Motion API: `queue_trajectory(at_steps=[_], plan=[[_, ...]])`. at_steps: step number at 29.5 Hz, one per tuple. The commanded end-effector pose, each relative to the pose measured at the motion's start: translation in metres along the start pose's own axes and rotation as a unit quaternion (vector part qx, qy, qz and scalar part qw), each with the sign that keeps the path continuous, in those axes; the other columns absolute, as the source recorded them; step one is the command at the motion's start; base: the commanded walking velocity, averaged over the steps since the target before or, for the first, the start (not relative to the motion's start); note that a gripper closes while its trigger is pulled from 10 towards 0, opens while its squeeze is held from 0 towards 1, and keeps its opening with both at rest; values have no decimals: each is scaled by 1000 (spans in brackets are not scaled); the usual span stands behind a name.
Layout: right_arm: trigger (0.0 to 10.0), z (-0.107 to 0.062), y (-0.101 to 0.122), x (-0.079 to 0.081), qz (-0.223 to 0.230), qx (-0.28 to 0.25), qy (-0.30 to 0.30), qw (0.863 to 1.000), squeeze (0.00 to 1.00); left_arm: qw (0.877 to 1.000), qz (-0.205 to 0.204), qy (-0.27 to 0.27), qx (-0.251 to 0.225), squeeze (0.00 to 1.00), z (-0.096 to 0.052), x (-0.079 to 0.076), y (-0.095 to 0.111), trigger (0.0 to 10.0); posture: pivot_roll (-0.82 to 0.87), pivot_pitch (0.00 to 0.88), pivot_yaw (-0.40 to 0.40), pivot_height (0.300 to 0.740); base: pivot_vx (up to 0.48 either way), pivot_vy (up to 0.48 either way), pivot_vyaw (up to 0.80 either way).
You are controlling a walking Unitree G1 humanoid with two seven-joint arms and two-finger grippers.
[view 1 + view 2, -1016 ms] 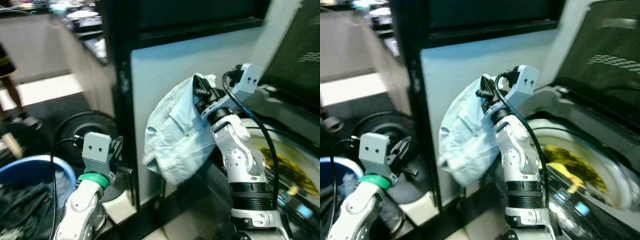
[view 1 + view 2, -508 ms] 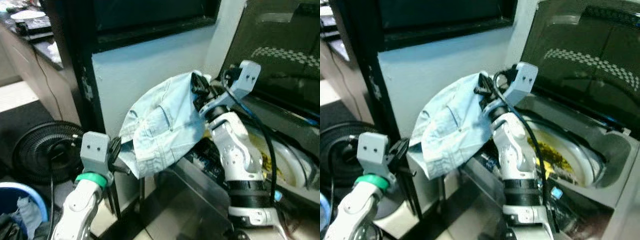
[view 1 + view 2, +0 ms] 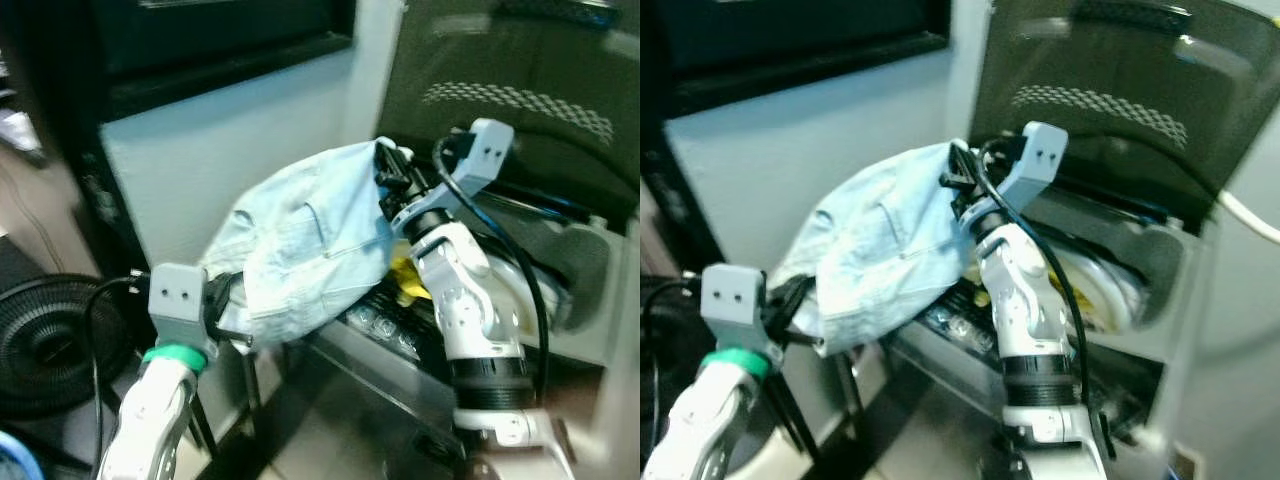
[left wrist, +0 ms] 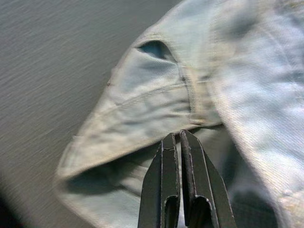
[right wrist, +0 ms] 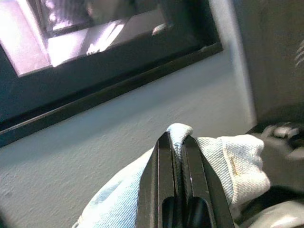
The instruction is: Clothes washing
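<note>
Right arm raised, elbow bent; right gripper (image 3: 388, 180) pinched on top fold of pale blue denim garment (image 3: 300, 250), hanging it beside the open washing machine (image 3: 1120, 270). Left arm lower; left gripper (image 4: 179, 137) fingers pressed together at the garment's lower edge. Black fan (image 3: 45, 345) on floor at left, pale wall (image 3: 200, 170) behind.

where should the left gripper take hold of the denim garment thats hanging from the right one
Probably the low hanging hem of the denim garment, from below on the robot's left. The right gripper pinches the top fold, so the cloth droops toward the left gripper, whose fingers sit shut at that thick seamed edge.
</note>
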State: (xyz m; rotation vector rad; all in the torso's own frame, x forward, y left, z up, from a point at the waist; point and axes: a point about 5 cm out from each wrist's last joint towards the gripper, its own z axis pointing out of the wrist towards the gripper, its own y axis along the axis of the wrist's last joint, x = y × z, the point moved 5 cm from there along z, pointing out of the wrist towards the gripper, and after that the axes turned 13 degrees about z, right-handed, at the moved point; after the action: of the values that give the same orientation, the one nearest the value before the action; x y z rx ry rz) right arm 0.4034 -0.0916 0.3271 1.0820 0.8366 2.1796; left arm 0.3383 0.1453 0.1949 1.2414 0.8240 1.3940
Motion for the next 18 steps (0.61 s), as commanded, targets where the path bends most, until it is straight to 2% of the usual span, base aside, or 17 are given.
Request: queue_trajectory(at_steps=[1, 18], plan=[[10000, 2, 8, 7, -6, -16, 11, 1000, 0, 1000, 0, 0, 13, 0, -3, 1, -6, 10000, 6, 3, 29, 740, 0, 0, -800], [10000, 3, 10, 8, -4, -17, 13, 1000, 0, 1000, -14, 2, 17, 0, -4, 1, -6, 10000, 6, 3, 25, 740, 0, 0, -800]])
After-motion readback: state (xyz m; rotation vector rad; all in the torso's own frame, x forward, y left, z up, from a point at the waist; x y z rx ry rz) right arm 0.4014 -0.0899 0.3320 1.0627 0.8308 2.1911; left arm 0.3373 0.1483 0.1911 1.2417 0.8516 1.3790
